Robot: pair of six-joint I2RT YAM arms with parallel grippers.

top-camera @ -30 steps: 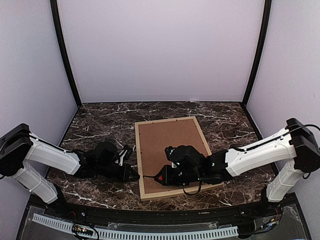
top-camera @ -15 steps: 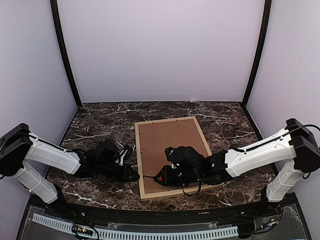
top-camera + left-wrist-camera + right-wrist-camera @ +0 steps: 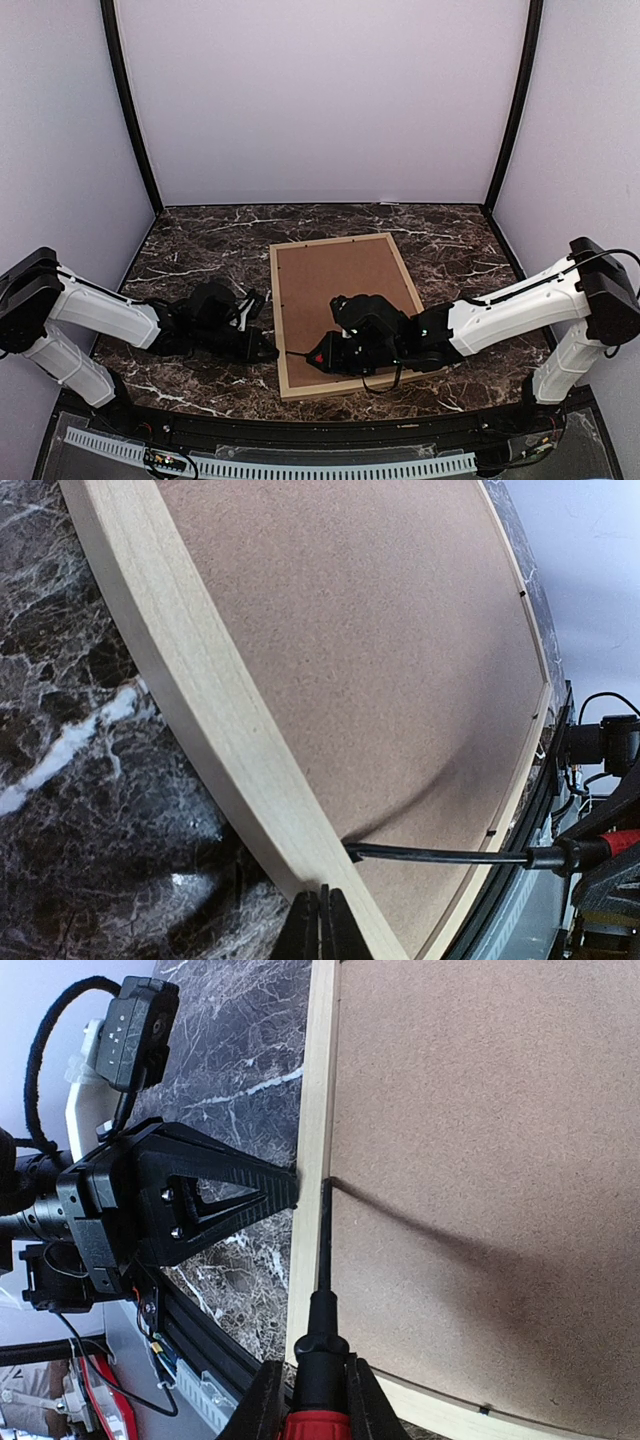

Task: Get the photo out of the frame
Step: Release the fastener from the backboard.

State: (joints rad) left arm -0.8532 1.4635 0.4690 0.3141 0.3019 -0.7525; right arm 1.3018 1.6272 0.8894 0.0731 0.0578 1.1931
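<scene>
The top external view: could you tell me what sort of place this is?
Probably a robot test booth: plain pale walls and black corner posts enclose a marble-patterned tabletop, with the left arm and right arm bolted at its near edge.

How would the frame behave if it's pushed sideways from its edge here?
Probably slides rather than tips: the frame lies flat on the polished-looking marble table. Its thin wooden rails suggest it is light and may flex slightly. The shut left end effector against its outer edge likely braces it.
</scene>
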